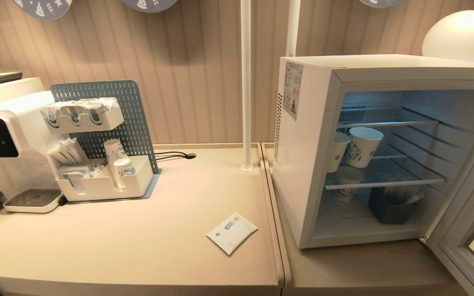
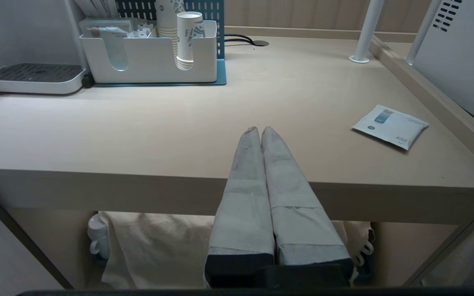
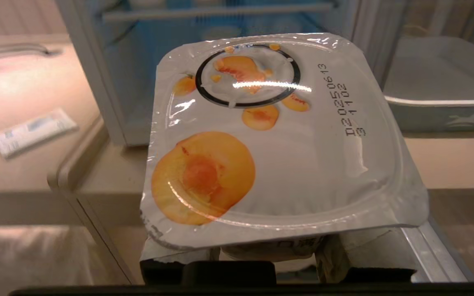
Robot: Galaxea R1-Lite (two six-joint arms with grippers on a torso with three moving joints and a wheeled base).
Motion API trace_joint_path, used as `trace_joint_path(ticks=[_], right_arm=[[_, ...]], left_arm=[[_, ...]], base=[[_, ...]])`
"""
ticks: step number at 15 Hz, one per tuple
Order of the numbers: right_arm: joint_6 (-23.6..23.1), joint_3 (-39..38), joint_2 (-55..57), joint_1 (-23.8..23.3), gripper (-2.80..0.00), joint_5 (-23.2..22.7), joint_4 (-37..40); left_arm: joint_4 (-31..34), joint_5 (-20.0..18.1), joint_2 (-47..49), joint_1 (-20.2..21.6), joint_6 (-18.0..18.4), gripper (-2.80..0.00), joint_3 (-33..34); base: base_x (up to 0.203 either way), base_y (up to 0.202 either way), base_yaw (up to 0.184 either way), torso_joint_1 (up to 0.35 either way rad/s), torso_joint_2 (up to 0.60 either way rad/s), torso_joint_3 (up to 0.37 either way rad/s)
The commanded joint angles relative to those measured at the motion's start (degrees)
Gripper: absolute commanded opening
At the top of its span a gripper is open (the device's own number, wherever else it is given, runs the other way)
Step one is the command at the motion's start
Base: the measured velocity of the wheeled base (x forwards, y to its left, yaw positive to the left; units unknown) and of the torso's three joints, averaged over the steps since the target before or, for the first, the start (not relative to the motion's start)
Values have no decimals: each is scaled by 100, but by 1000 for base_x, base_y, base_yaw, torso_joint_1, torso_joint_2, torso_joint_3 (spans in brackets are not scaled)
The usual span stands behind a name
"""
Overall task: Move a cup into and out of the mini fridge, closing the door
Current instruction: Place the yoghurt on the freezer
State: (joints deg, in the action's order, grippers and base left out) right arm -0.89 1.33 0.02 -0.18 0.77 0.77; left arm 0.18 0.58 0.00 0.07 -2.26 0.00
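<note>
The mini fridge (image 1: 315, 164) stands open ahead of the right pincer (image 3: 268, 255), which pinches the cup (image 3: 278, 135) just under its flared rim. The left pincer (image 2: 260, 130), pressed together, hovers at the table (image 2: 138, 135) edge. The cup looks light, thin-walled and crushable with a slick foil top, so the sides below the rim seem the best hold.

The cup (image 3: 278, 139) fills the view, sealed lid with peach pictures facing up, gripped between the right gripper's (image 3: 228, 257) fingers; the open mini fridge (image 3: 109, 82) stands beyond.
</note>
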Motion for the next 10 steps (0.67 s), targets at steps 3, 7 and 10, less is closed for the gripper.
trace_joint_path(ticks=[3,7,10], right_arm=[[-179,-107,1,1,-280,-104,64],[-148,-107,5,1,-280,-104,64],[-104,-98,6,1,-280,-95,108]], left_arm=[[-1,3,9,1,-3,-280,9],[-1,3,9,1,-3,-280,9],[-1,3,9,1,-3,-280,9]], base=[[0,0,0,0,0,0],[0,0,0,0,0,0],[0,0,0,0,0,0]])
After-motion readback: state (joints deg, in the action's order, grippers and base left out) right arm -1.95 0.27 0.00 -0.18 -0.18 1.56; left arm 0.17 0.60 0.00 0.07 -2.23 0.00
